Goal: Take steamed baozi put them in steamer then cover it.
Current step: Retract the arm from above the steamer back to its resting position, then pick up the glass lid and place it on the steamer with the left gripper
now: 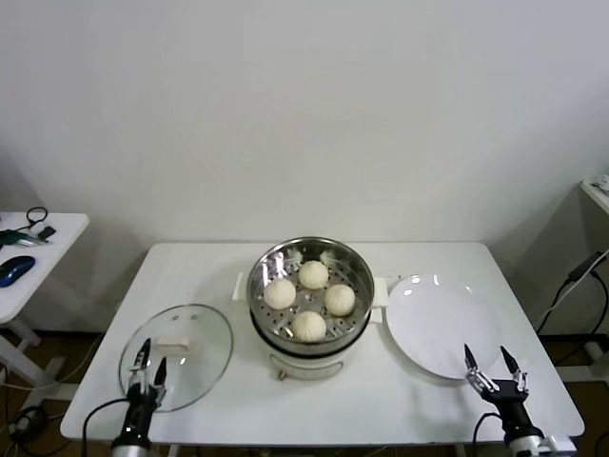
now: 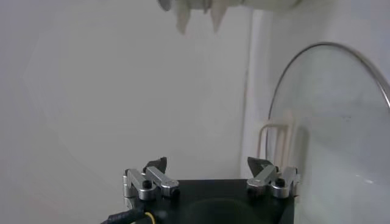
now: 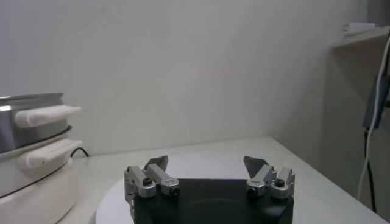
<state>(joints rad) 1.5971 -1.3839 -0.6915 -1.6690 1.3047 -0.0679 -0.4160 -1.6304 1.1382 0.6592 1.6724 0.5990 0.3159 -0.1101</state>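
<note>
The steamer [image 1: 310, 297], a shiny steel basket with a perforated floor on a white electric pot base, stands at the middle of the white table [image 1: 209, 276]. All four steamed baozi [image 1: 310, 298] lie inside the basket, resting on the perforated floor, close together in a diamond pattern. The basket is uncovered.

The cover [image 1: 177, 354], a clear glass lid with a metal rim and a flat whitish handle, lies flat on the table. The left gripper [image 1: 147, 363] hovers over the near edge of this lid, with the lid handle just ahead of its fingertips. Its fingers are spread apart and hold nothing. In the left wrist view, the left gripper [image 2: 209, 165] shows both fingers well separated, with the lid rim [image 2: 332, 49] curving ahead and to one side. From the left gripper, the steamer sits ahead and toward the robot's right.

The right gripper [image 1: 491, 366] stands at the near right part of the table, at the near edge of a flat white plate [image 1: 433, 324]. Its fingers are also spread and empty. In the right wrist view, the right gripper [image 3: 207, 162] sits over the plate [image 3: 201, 163], and the steamer's white side handles [image 3: 46, 114] appear ahead and toward the robot's left.

A second small table [image 1: 29, 276] with a blue object stands well to the left of the left gripper.
</note>
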